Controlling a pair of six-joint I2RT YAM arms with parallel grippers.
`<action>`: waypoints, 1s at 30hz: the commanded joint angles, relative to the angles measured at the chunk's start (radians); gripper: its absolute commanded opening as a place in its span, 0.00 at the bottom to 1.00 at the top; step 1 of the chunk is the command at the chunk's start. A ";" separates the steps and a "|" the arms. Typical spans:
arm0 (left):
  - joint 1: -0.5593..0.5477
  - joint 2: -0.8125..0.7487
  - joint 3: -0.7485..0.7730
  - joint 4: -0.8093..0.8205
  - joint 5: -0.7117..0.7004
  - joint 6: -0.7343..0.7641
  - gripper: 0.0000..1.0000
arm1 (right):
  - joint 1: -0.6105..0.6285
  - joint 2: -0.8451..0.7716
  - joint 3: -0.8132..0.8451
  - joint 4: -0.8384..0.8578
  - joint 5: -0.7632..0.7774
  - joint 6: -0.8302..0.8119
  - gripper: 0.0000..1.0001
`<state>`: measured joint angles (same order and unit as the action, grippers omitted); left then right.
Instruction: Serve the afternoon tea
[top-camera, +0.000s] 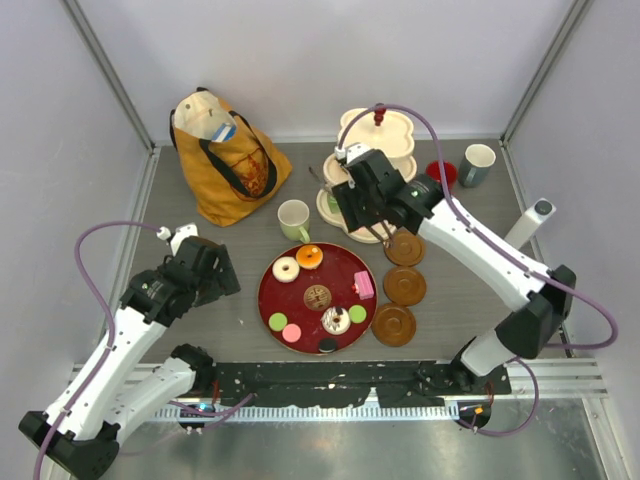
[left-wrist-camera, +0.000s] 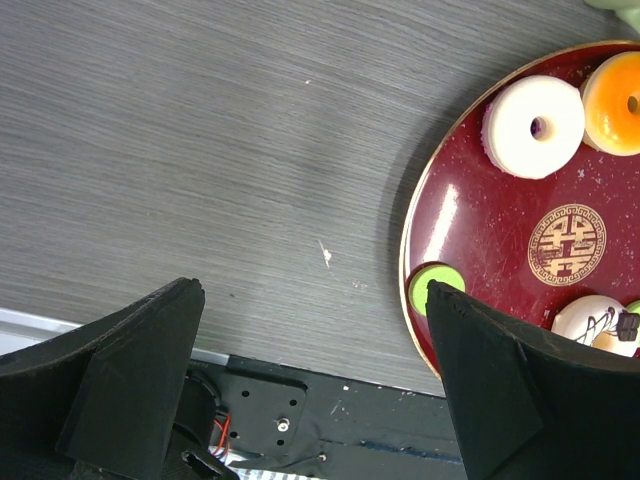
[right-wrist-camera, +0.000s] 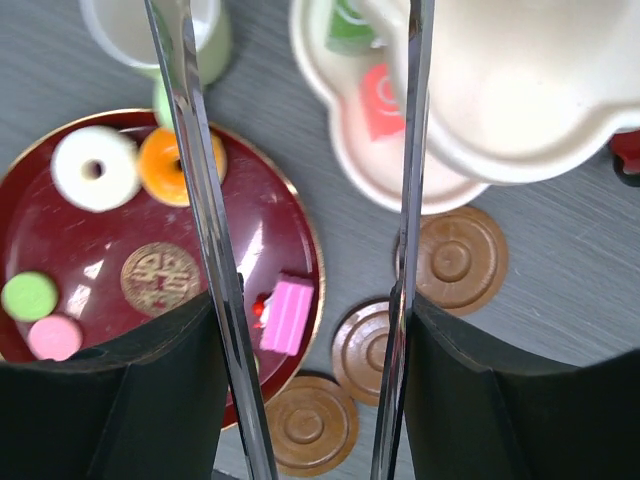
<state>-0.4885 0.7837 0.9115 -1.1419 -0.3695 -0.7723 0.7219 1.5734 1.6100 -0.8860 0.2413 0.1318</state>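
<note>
Plating-up looks part done: a red swirl roll (right-wrist-camera: 380, 100) and a green piece (right-wrist-camera: 350, 25) sit on the lower tier (right-wrist-camera: 345, 150) of the cream tiered stand (top-camera: 395, 150). Most of the sweets lie on the dark-red tray (top-camera: 338, 262), among them the white donut (right-wrist-camera: 95, 168), the orange donut (right-wrist-camera: 170, 165) and the pink block (right-wrist-camera: 288, 315).

The right gripper (right-wrist-camera: 312, 320) appears to carry long metal tongs (right-wrist-camera: 195, 150) between its fingers. The blades stand well apart with nothing pinched in them. My guess is the next move is a swing back over the tray, lowering the blades either side of one pastry. The pink block is nearest, close to the rim, so the squeeze wants to be gentle and square.

The pale green mug (top-camera: 294, 220) stands just beyond the tray. The red mug (top-camera: 441, 174) and grey-blue mug (top-camera: 478, 163) are off to the stand's right, and the three brown coasters (top-camera: 404, 286) are bare.

The right arm stretches from its base diagonally across the coasters, wrist above the stand's near edge. The left arm is folded, elbow out, and the left gripper (left-wrist-camera: 312, 290) points down over the grey table (left-wrist-camera: 200, 150) just left of the tray — fingers spread wide, holding nothing
</note>
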 joint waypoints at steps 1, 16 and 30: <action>0.004 0.002 -0.002 0.022 0.000 0.018 1.00 | 0.123 -0.119 -0.067 0.065 -0.024 -0.015 0.64; 0.004 -0.009 -0.003 0.022 0.003 0.016 1.00 | 0.304 -0.182 -0.472 0.094 -0.030 0.123 0.64; 0.002 -0.008 -0.005 0.024 0.001 0.018 1.00 | 0.300 0.057 -0.407 0.165 0.006 0.080 0.66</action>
<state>-0.4885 0.7826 0.9115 -1.1419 -0.3695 -0.7723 1.0245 1.6115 1.1419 -0.7776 0.2157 0.2203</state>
